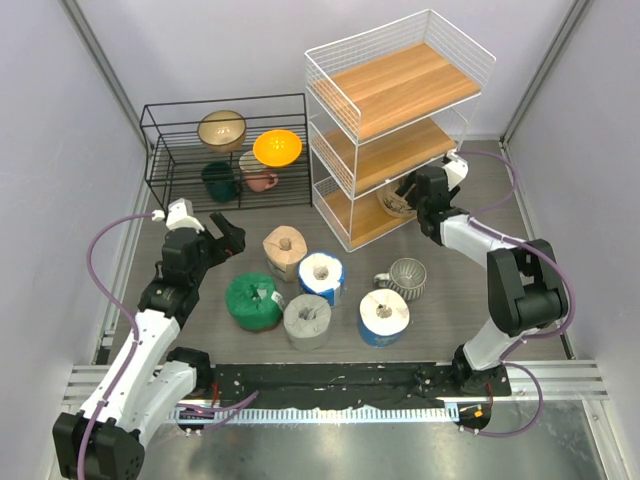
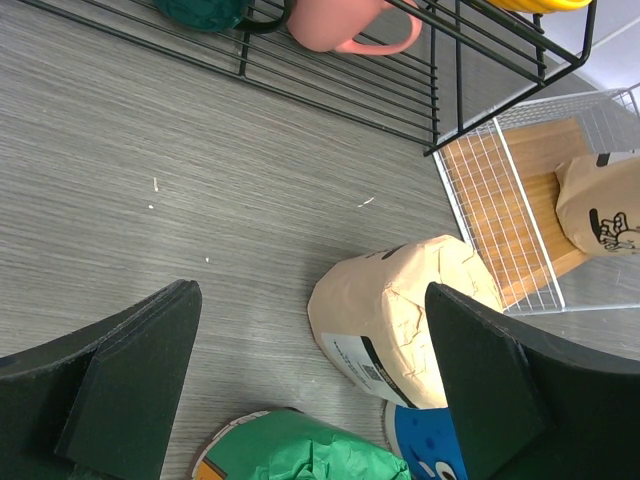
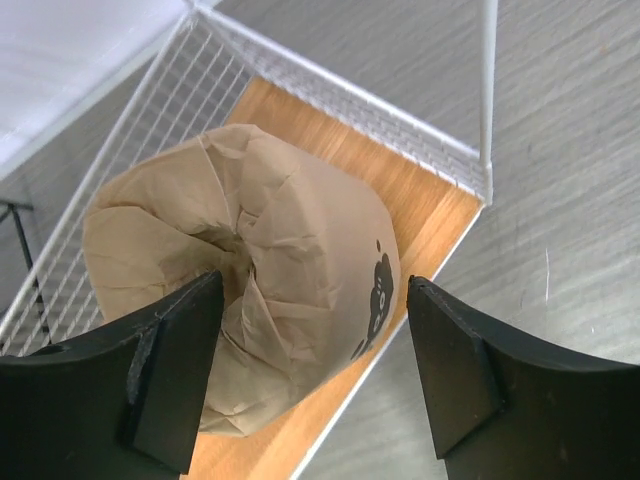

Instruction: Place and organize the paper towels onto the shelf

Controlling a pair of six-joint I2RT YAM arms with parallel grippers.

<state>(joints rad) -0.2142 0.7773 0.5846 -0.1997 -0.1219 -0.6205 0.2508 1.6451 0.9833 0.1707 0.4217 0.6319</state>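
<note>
- The tall white wire-frame shelf with three wooden boards looks light. The right arm reaches into its bottom tier past a corner post, so I judge a sideways pull-out could catch the wire and shove or tip the whole frame.
- The low black wire rack of bowls and cups stands just beside the shelf. If the shelf slid, it would knock into this rack.
- One tan paper-wrapped towel roll sits on the bottom board, close to its open corner. The right gripper has its jaws apart and straddles the roll without pinching it, one finger close against the wrap. If that finger drags on the crinkled paper as it backs away, the roll could be pulled off the board's edge.
- Placed that near the opening, the roll may also block the way for later ones.
- Five rolls wait clustered on the table: a second tan roll, two white ones in blue wrap, a grey one and a green one. They stand so close that gripping one could topple its neighbour.
- The left gripper hovers wide open and empty just beside the second tan roll. A descent off-centre would push the roll rather than span it.
- The ribbed grey-white mug stands near the right arm's likely path to the rolls and could be clipped.
</note>
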